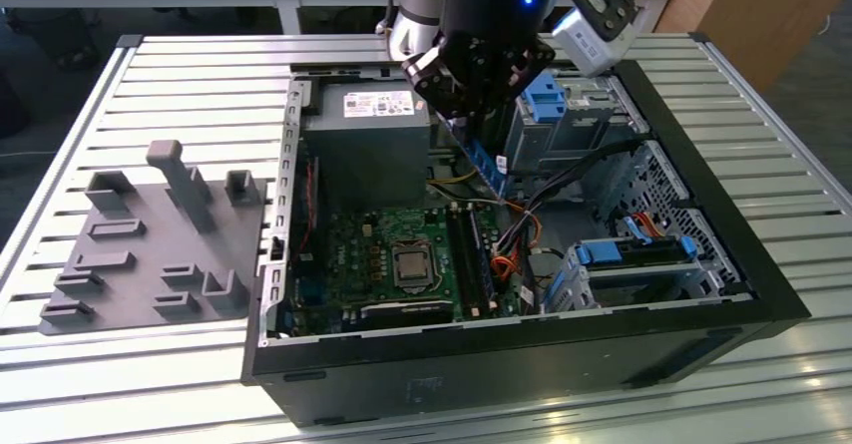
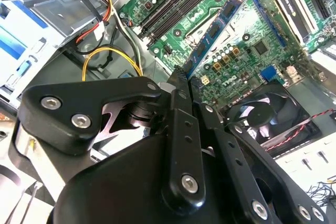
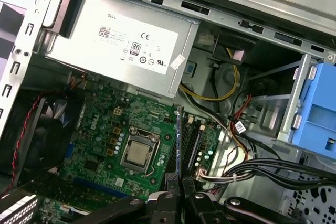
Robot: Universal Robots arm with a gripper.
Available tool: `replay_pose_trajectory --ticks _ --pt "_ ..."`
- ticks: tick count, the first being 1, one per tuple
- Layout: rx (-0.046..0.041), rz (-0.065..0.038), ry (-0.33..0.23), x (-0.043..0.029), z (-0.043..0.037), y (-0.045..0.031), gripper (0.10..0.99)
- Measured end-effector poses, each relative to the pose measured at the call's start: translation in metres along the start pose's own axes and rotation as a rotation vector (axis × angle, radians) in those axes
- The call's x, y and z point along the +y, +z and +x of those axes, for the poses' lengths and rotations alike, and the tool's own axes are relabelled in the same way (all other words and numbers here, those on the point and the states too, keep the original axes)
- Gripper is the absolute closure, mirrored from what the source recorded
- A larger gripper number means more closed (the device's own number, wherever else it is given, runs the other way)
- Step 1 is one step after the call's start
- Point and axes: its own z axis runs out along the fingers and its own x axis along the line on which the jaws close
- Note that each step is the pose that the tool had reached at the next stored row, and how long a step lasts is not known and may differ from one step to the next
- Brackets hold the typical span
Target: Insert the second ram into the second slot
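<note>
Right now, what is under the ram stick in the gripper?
The green motherboard and its black memory slots; the second ram covers the slot directly below it.

The second ram hangs over the motherboard in the computer case, which stands on the surface

A white printed label sits on the grey power-supply box.

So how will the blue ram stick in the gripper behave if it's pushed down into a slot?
Probably stiff: in the second wrist view the second ram juts straight from the gripper without sagging. Likely light, being a thin board. Bare chips suggest a skewed push could damage it.
</note>
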Motion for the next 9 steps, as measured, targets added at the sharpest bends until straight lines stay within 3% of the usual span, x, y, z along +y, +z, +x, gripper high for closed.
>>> replay_pose_trajectory --ticks 9 --pt "0.0002 0.001 0.007 -0.0001 0.0000 0.0024 0.949"
